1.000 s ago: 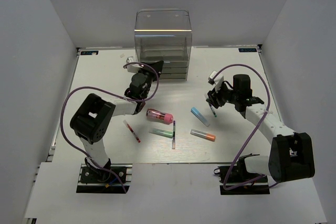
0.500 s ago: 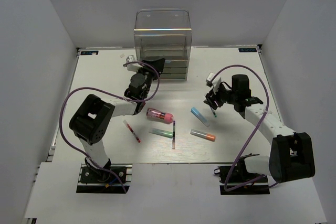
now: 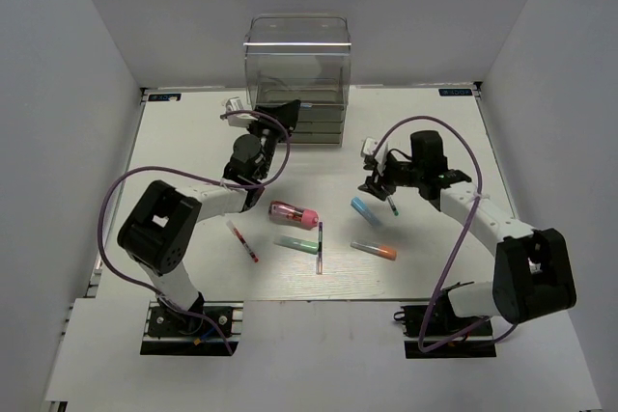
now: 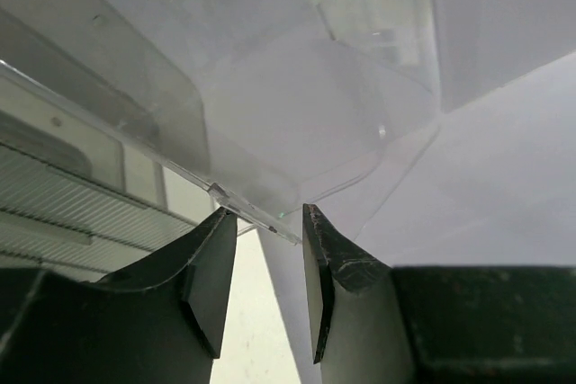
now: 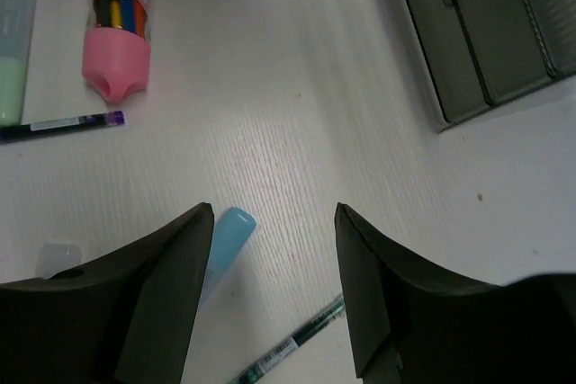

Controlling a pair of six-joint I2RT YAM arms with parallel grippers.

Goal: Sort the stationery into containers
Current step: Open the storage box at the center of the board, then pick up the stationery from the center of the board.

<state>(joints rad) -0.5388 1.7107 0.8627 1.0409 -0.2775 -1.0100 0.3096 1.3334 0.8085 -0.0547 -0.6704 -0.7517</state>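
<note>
The clear drawer box (image 3: 296,84) stands at the back centre. My left gripper (image 3: 278,119) is at its front left, and its jaws stand a narrow gap apart. In the left wrist view, a clear plastic edge (image 4: 256,219) of the box lies across the tips of that gripper (image 4: 265,215). My right gripper (image 3: 379,180) is open and empty, low over the table. A light-blue marker (image 5: 225,240) lies by its left finger and a dark green pen (image 5: 292,343) below. The pink tube (image 3: 294,213), green marker (image 3: 297,245), grey-orange marker (image 3: 374,250), red pen (image 3: 242,240) and dark pen (image 3: 320,246) lie on the table.
The white table (image 3: 193,171) is walled in on three sides by white panels. The box's lower grey drawers (image 5: 477,51) show at the upper right of the right wrist view. Purple cables loop above both arms.
My right gripper has moved left, towards the light-blue marker. My left gripper has moved up against the box front, and the box's top outline has shifted slightly.
</note>
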